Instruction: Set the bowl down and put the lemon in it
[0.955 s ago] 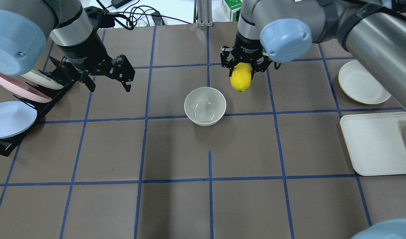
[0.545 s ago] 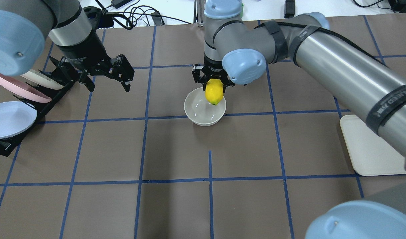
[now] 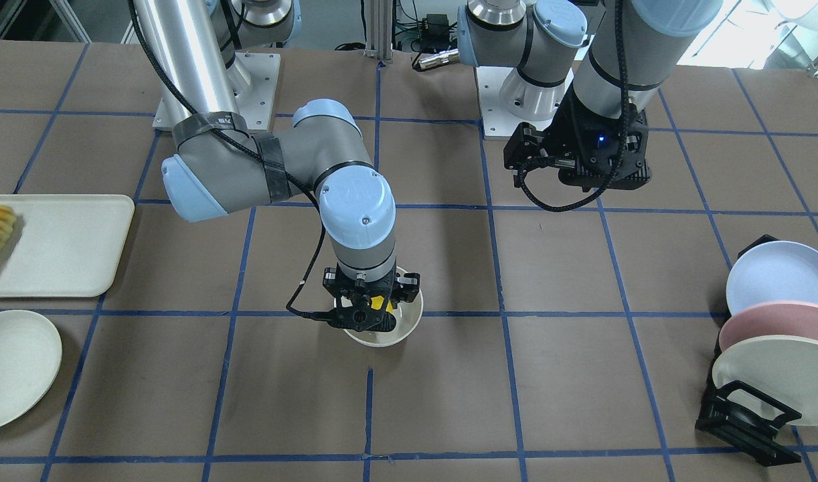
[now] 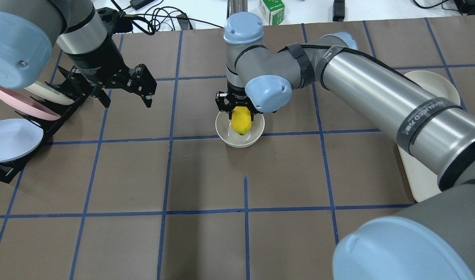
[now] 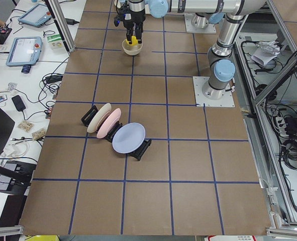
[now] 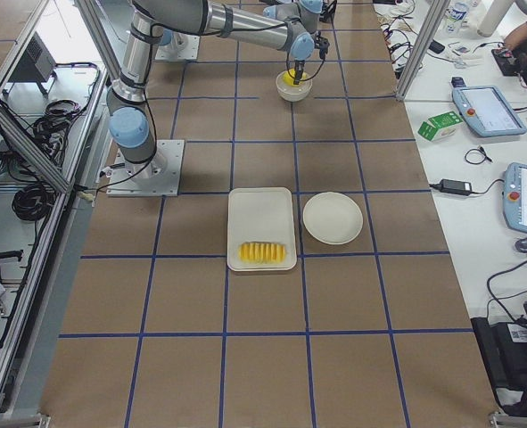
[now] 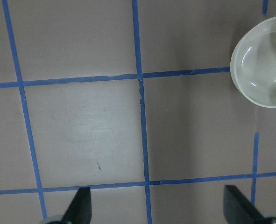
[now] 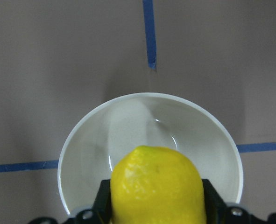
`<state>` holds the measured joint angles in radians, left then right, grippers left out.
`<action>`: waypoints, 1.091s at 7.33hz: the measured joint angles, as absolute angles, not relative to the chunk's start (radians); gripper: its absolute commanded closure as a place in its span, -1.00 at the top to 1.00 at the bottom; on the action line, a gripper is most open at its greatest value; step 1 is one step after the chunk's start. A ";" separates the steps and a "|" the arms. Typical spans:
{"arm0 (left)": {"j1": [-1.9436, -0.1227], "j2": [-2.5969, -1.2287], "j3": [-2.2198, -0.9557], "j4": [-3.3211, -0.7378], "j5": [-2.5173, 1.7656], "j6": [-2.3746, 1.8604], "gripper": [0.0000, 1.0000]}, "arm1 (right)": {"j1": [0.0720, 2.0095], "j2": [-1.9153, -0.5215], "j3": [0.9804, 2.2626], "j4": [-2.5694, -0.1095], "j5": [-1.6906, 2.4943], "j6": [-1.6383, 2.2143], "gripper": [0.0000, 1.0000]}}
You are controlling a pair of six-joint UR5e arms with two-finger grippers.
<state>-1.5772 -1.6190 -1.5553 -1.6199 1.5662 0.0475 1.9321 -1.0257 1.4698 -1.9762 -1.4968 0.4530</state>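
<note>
Presently, in the placing step, the right gripper (image 4: 238,112), clamped on the lemon (image 4: 241,121), holds it over the bowl (image 4: 226,136), so releasing seems next; the left gripper (image 4: 127,102) hangs spread, empty

Glossy bowl (image 8: 93,140), dimpled lemon (image 8: 157,186)

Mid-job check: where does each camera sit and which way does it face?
Front: across the table, facing the robot; right gripper central.
Overhead: behind the robot, looking forward-down; left gripper open.
Left: left table end; left arm near.
Right: right table end; right arm near.
Left wrist: down at table; own fingertips.
Right wrist: into bowl; lemon gripped.
Shared: every view shows the bowl.
</note>
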 measured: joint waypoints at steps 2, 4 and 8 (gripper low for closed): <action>-1.577 -1.619 -1.555 -1.620 1.566 0.048 1.00 | 1.933 -0.997 1.471 -1.988 -1.496 0.452 -0.28; -1.576 -1.618 -1.554 -1.620 1.567 0.047 1.00 | 1.933 -0.979 1.471 -1.999 -1.497 0.445 0.95; -1.576 -1.617 -1.553 -1.618 1.567 0.046 1.00 | 1.933 -1.009 1.473 -1.991 -1.499 0.453 1.00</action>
